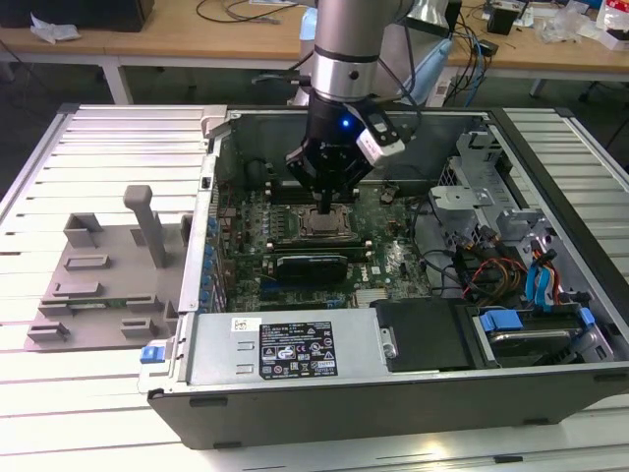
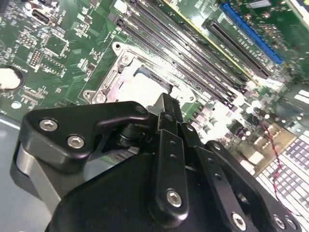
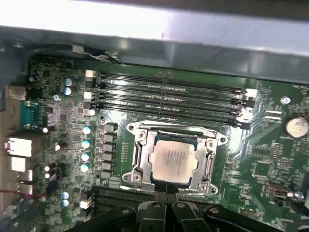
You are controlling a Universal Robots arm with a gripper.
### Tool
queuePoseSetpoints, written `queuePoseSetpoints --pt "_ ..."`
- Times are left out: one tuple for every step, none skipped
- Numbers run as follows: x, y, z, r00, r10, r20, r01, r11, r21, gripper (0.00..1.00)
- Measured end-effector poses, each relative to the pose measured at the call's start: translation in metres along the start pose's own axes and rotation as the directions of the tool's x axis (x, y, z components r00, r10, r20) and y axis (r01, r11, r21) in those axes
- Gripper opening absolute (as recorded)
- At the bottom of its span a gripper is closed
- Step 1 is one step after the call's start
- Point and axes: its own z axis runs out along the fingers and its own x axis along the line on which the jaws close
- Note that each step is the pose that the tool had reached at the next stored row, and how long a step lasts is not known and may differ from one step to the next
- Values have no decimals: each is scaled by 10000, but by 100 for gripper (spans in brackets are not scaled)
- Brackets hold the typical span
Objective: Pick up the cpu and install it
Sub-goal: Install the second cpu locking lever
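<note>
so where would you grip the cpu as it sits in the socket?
By two opposite edges, coming straight down from above. The cpu lies flat inside the socket frame, so only its thin rim offers purchase; the gripper already sits at its near edge.

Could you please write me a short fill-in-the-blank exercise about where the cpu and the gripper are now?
1. The cpu lies inside the metal-framed ____ on the motherboard.
2. In the exterior view, the gripper hangs directly ____ the cpu.
3. The motherboard's colour is ____.

Missing words: socket; above; green
</note>
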Motion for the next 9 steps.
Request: queuePoseSetpoints --pt "4 -8 -52 10000 1 -1 -1 10000 0 11" --pt "6 -12 -80 10000 1 0 -1 10000 0 11" --pt "7 -13 -86 10000 0 1 0 10000 -1 11" --pt "7 -13 -86 10000 1 2 -1 10000 -3 11" --pt "7 -13 -87 10000 0 0 0 10000 -1 11" --pt "7 -13 -88 10000 0 0 0 10000 0 11" --pt "7 -14 -88 10000 0 0 0 10000 0 11" --pt "7 -13 -89 10000 0 0 0 10000 -1 11" --pt "7 -14 -89 10000 0 0 0 10000 0 11"
